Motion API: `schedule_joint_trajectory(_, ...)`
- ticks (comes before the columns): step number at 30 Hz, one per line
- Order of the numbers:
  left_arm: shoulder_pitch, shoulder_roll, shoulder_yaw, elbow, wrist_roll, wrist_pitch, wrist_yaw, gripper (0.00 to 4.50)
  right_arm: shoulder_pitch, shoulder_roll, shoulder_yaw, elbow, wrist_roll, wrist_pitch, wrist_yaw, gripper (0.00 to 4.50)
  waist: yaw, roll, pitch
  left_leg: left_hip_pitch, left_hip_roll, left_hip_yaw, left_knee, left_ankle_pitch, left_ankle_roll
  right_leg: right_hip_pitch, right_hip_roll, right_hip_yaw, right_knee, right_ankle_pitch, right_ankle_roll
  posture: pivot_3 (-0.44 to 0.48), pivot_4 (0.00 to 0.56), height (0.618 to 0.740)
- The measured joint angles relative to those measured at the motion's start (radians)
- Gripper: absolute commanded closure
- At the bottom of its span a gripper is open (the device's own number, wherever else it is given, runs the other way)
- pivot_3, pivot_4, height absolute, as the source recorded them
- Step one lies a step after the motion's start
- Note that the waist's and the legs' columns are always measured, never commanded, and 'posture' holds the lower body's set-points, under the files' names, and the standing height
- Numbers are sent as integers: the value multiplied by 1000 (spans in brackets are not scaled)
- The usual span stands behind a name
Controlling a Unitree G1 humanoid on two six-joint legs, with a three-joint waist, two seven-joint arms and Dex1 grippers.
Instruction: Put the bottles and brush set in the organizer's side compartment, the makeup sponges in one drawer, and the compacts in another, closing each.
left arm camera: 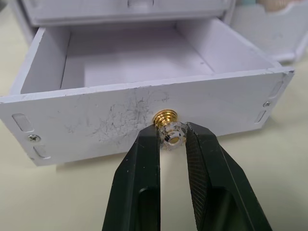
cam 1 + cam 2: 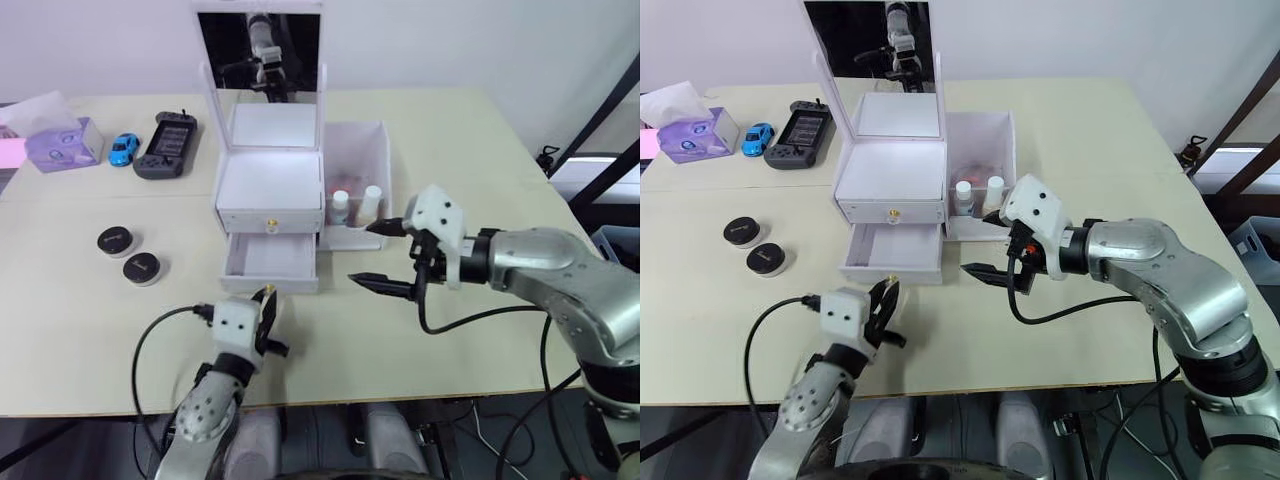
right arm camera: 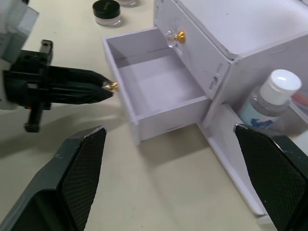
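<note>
A: The left gripper (image 1: 172, 144) pinches the gold knob (image 1: 169, 129) of the lower drawer (image 2: 270, 260), pulled out and empty. Right gripper (image 2: 392, 256) hangs wide open beside it.

B: Release, then fetch the compacts (image 2: 130, 254) waiting on the worktop (image 2: 460, 160). Bottles (image 2: 355, 204) already stand in the side compartment (image 2: 378, 150). Pale wall behind.

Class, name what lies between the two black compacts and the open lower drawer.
Bare tabletop alone, in the left eye view, separates the compacts from the open lower drawer.
</note>
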Motion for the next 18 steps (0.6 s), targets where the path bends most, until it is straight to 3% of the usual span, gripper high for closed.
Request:
schedule_joint_trajectory(4, 76, 17, -14, -73, -1, 40, 0, 4269, 0, 1, 14, 18, -8, -18, 14, 0, -1, 0, 0, -2, 0, 1, 0, 0, 0, -1, -1, 0, -3, 0, 0, 0, 150, 740)
schedule_joint_trajectory(13, 67, 24, -41, -90, -14, 102, -5, 4269, -2, 10, 32, 55, -31, -50, 37, 0, -3, 0, 0, -3, 0, 1, 0, 0, -1, -1, -1, 0, -4, 0, 0, 0, 150, 740)
schedule_joint_trajectory(18, 107, 68, 39, -125, -98, 164, -58, 1884, -3, 15, 32, 56, -38, -68, 53, 0, -5, 0, 0, -3, 0, 1, -1, -1, 0, -2, -1, -1, -4, 0, 0, 0, 150, 740)
